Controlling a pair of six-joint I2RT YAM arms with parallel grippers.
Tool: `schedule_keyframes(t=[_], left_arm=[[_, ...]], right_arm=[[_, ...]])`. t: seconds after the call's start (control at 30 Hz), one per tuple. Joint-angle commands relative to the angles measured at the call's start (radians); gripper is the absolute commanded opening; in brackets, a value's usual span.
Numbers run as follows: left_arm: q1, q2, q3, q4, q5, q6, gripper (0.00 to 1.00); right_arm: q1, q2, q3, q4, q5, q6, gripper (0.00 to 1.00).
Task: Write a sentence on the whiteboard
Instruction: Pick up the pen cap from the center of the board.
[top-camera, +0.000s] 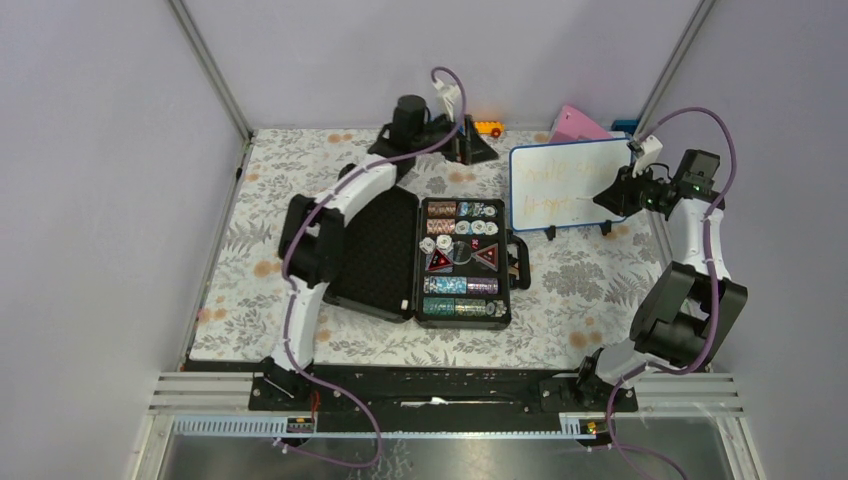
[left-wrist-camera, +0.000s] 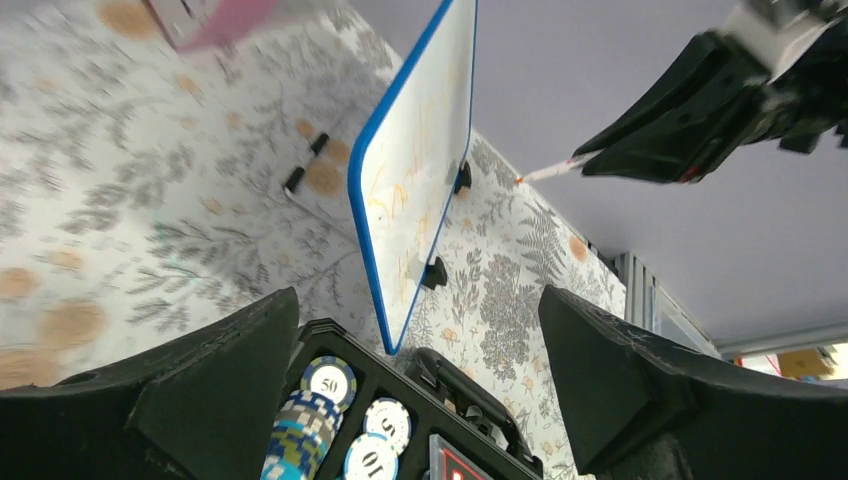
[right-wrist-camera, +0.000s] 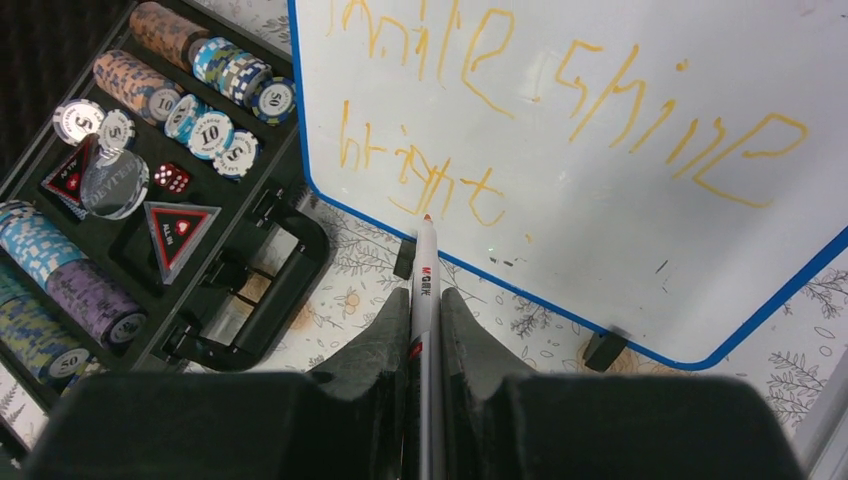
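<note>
From above, you see the whiteboard (top-camera: 570, 185), a glossy rounded rectangle in a thin blue frame, standing on the floral-printed counter (top-camera: 580, 290) at far right, beside the open poker-chip case (top-camera: 460, 260); your right gripper (top-camera: 612, 200) is at its right edge and your left gripper (top-camera: 465, 142) sits far back. In the left wrist view, your left gripper (left-wrist-camera: 420, 330) has its matte black fingers spread wide and empty. In the right wrist view, your right gripper (right-wrist-camera: 425, 320) pinches a slim white marker (right-wrist-camera: 424, 270), its tip below the sentence (right-wrist-camera: 560, 110) of thin, wobbly orange-yellow strokes.
</note>
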Motion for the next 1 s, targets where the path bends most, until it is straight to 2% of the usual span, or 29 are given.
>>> schedule_keyframes(t=[0.0, 0.13, 0.27, 0.47, 0.6, 0.7, 0.83, 0.97], left_arm=[[0.074, -0.214, -0.010, -0.043, -0.025, 0.077, 0.99], [0.175, -0.368, -0.080, -0.113, -0.030, 0.138, 0.97], [0.325, -0.528, -0.188, -0.221, -0.011, 0.200, 0.91], [0.567, -0.724, -0.381, -0.452, 0.026, 0.360, 0.85], [0.717, -0.792, -0.455, -0.637, 0.033, 0.496, 0.84], [0.816, -0.804, -0.481, -0.793, 0.030, 0.664, 0.83], [0.939, -0.782, -0.541, -1.002, 0.057, 0.935, 0.76], [1.055, -0.723, -0.565, -1.203, 0.112, 1.320, 0.67]], right_arm=[[0.020, -0.054, 0.035, -0.017, -0.045, 0.023, 0.00], [0.052, -0.066, 0.036, -0.013, -0.041, 0.045, 0.00], [0.086, -0.081, 0.021, 0.000, -0.029, 0.059, 0.00], [0.124, -0.092, 0.007, 0.016, -0.021, 0.081, 0.00], [0.133, -0.090, 0.008, 0.016, -0.016, 0.083, 0.00], [0.133, -0.094, 0.011, 0.013, -0.015, 0.080, 0.00], [0.134, -0.089, 0.023, -0.005, -0.012, 0.067, 0.00], [0.134, -0.085, 0.034, -0.014, -0.012, 0.063, 0.00]])
